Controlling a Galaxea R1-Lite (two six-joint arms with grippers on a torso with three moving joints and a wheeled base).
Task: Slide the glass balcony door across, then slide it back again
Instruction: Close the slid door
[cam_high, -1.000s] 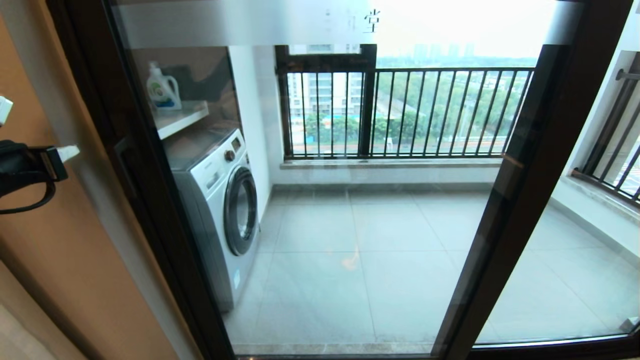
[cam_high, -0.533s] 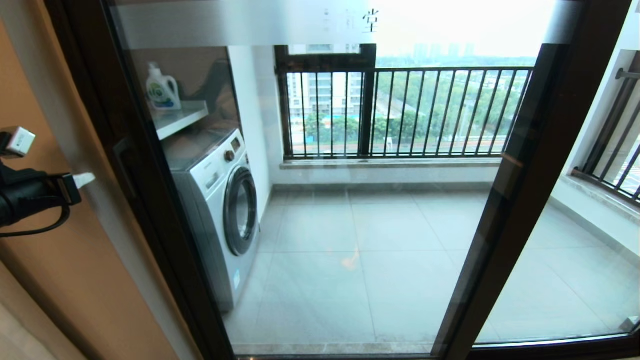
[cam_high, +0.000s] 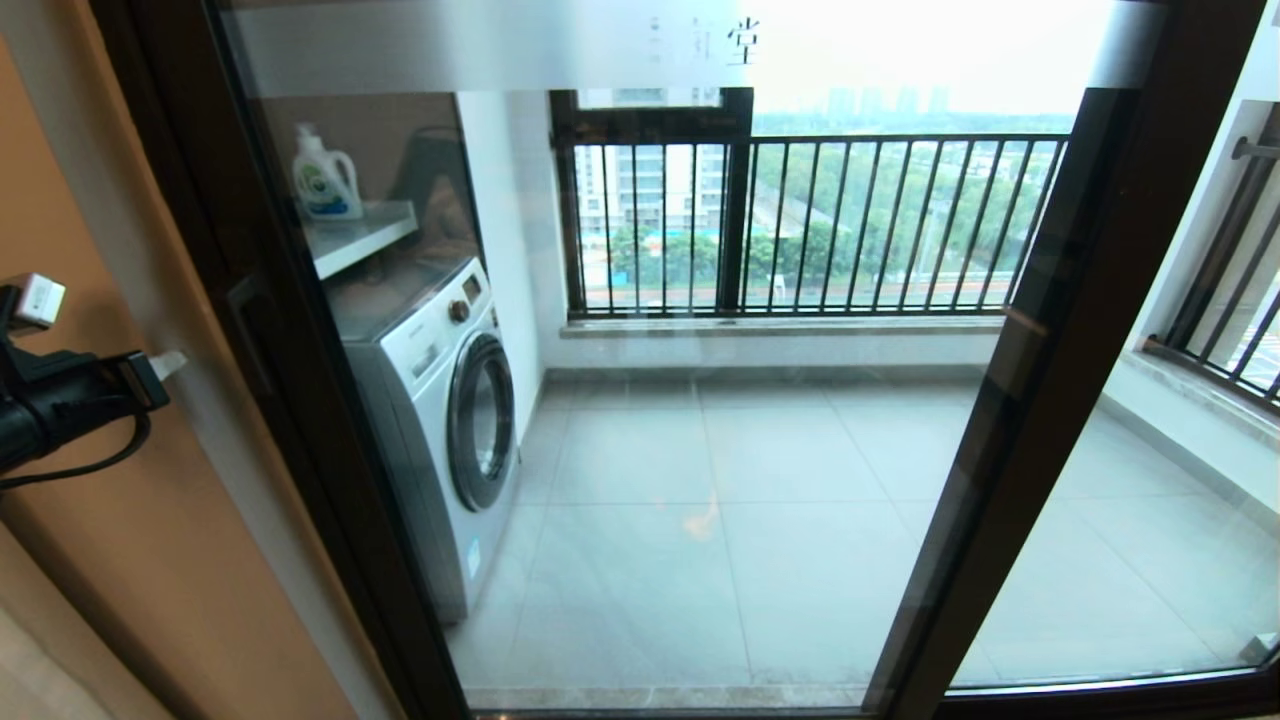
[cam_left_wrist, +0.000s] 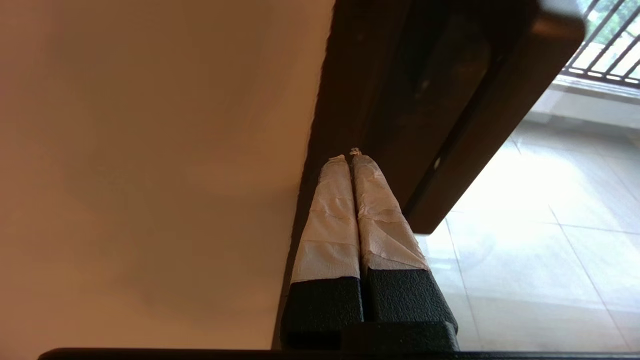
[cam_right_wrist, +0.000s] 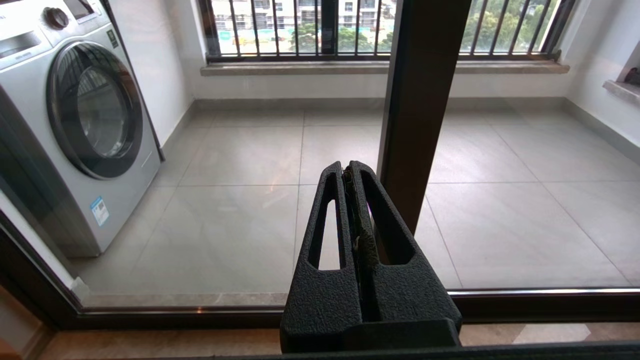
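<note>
The glass balcony door (cam_high: 720, 480) fills the head view, its frosted top strip (cam_high: 480, 45) carrying Chinese characters. Its dark left stile (cam_high: 300, 400) stands against the orange wall (cam_high: 110, 560). The dark bar handle (cam_high: 248, 330) sits on that stile. My left gripper (cam_high: 172, 363) hangs at handle height, just left of the stile. In the left wrist view the left gripper (cam_left_wrist: 350, 157) is shut and holds nothing, its taped fingertips (cam_left_wrist: 332, 200) at the frame edge beside the handle (cam_left_wrist: 450, 110). The right gripper (cam_right_wrist: 346, 172) is shut and empty, low before the glass, and out of the head view.
Behind the glass stand a washing machine (cam_high: 440, 410), a detergent bottle (cam_high: 325, 180) on a shelf, and the black railing bars (cam_high: 850, 225) of the outer window. A dark vertical stile (cam_high: 1040, 400) crosses the right side. The floor track (cam_right_wrist: 550, 300) runs along the bottom.
My left gripper has dropped lower and edged right toward the door's left stile, mostly in the first half second. The door has not moved.
</note>
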